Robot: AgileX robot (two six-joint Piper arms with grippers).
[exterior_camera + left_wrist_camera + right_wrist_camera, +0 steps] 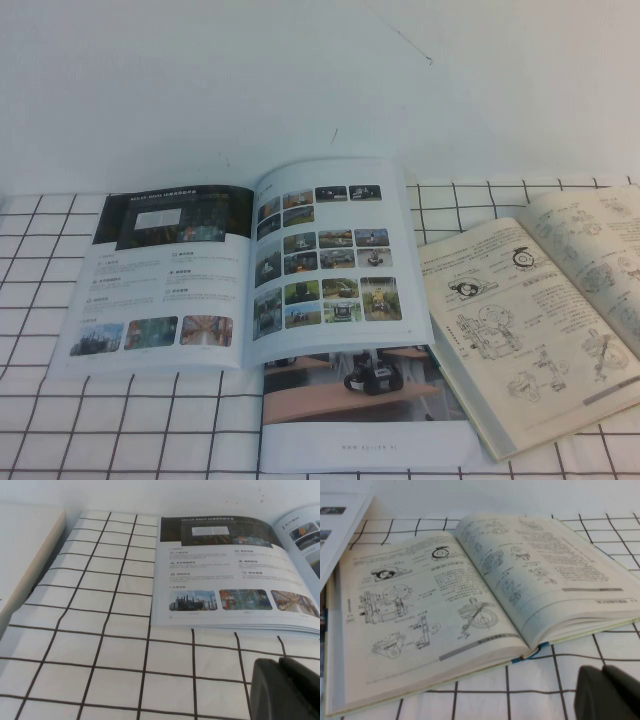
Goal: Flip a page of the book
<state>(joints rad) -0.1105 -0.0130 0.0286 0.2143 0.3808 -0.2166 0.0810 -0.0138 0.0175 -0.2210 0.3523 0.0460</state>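
Hovering left tool before the glossy pale-blue book, right tool before the yellowish line-drawing manual, grips unreadable; aiming at lifting the photo-grid page alone by its free edge.

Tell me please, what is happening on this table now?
Nothing is being handled yet. The book lies open on the checked cloth, its photo-grid page curving upward. A yellowish manual lies open beside it. The left gripper waits near the book, the right gripper near the manual; neither touches anything.
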